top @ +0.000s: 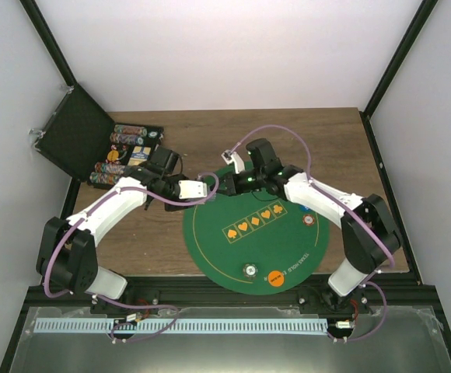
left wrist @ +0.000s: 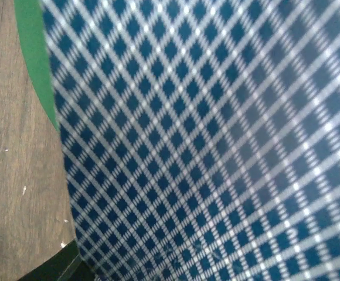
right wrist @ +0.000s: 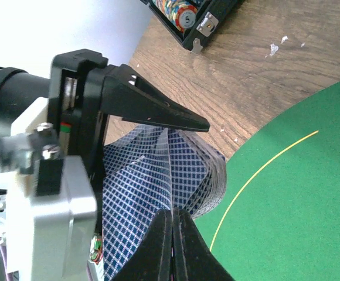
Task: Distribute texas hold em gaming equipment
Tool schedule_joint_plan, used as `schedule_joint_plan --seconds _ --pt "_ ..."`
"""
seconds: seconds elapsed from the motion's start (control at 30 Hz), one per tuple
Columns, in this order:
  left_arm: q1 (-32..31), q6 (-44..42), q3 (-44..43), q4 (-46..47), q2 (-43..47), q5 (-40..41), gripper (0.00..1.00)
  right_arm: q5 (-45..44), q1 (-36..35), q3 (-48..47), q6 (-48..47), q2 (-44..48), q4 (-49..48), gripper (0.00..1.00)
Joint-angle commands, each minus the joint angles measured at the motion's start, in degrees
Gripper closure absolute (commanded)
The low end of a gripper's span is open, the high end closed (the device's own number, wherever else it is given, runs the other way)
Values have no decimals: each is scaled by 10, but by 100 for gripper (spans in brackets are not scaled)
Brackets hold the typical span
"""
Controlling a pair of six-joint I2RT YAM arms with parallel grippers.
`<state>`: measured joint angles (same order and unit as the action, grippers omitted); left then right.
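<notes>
A deck of blue-checked playing cards (right wrist: pixel 202 167) sits in my left gripper (top: pixel 202 189), one of its black fingers (right wrist: pixel 158 114) lying across the top edge. My right gripper (right wrist: pixel 173 213) is shut on the edge of a single card (right wrist: pixel 158 175) that bows away from the deck. Both grippers meet over the far left edge of the green mat (top: pixel 233 256). A card back (left wrist: pixel 205 140) fills the left wrist view and hides that gripper's fingers. On the mat lie an orange token (top: pixel 275 277), a pale token (top: pixel 249 270) and a red-and-white token (top: pixel 310 220).
An open black chip case (top: pixel 128 155) with rows of chips stands at the back left of the wooden table (top: pixel 319 140), its lid (top: pixel 74 132) leaning against the wall. A corner of the case (right wrist: pixel 187 17) shows in the right wrist view. Black frame posts line the sides.
</notes>
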<state>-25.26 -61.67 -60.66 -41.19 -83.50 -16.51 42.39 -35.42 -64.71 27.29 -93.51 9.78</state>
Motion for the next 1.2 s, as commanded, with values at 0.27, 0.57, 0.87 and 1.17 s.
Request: schedule_joint_plan --seconds 0.27,0.57,0.87,1.17 --pt "13 5 1 8 4 -3 49 -31 24 -32 -36 56 37 99" --pt "16 25 -5 11 -9 -16 49 -30 41 -32 -37 66 41 99" --pt "16 46 -18 23 -30 -9 49 -81 87 -6 -33 122 46 99" --pt "16 65 -26 17 -24 -8 49 -112 164 88 -20 249 59 99"
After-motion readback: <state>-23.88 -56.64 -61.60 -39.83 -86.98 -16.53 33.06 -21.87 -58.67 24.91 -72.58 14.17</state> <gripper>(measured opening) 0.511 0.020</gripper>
